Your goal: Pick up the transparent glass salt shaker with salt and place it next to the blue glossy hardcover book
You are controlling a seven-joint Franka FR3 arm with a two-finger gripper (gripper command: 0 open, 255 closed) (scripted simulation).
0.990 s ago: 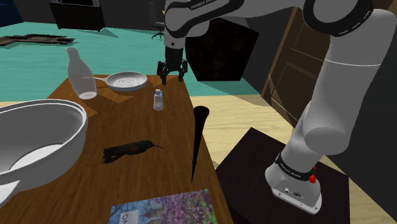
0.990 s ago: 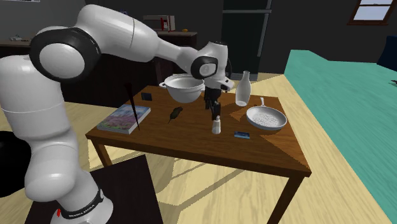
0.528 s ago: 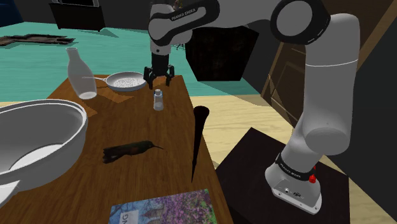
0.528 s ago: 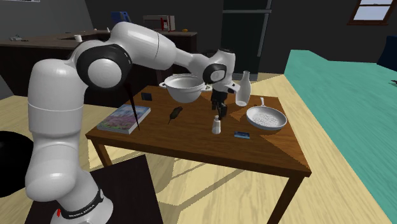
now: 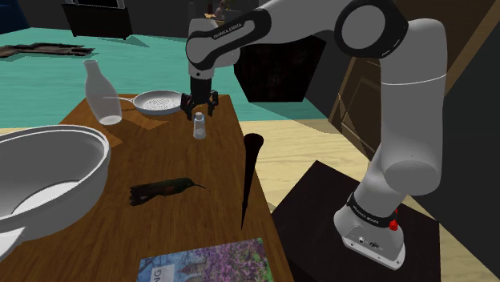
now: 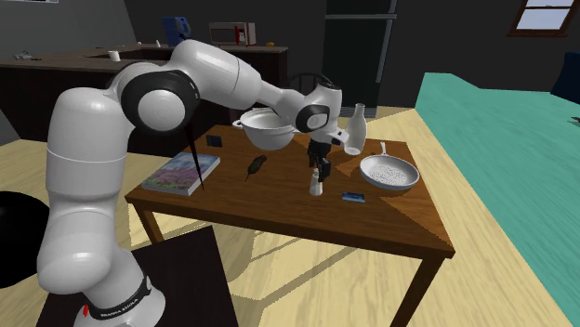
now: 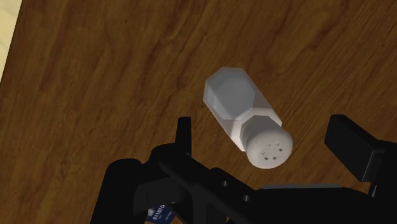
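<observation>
Wrist view: salt shaker (image 7: 247, 116) upright on the table (image 7: 95, 76), cap toward the spread, empty gripper (image 7: 266, 132).

Wooden table (image 5: 164, 152): salt shaker (image 5: 199, 125), book (image 5: 210, 260), bowl (image 5: 48, 168), bottle (image 5: 102, 92).

One table (image 5: 164, 156) holds one salt shaker (image 5: 199, 126), one book (image 5: 212, 260), one bottle (image 5: 100, 94), one large bowl (image 5: 60, 160) and one shallow dish (image 5: 159, 103).
</observation>
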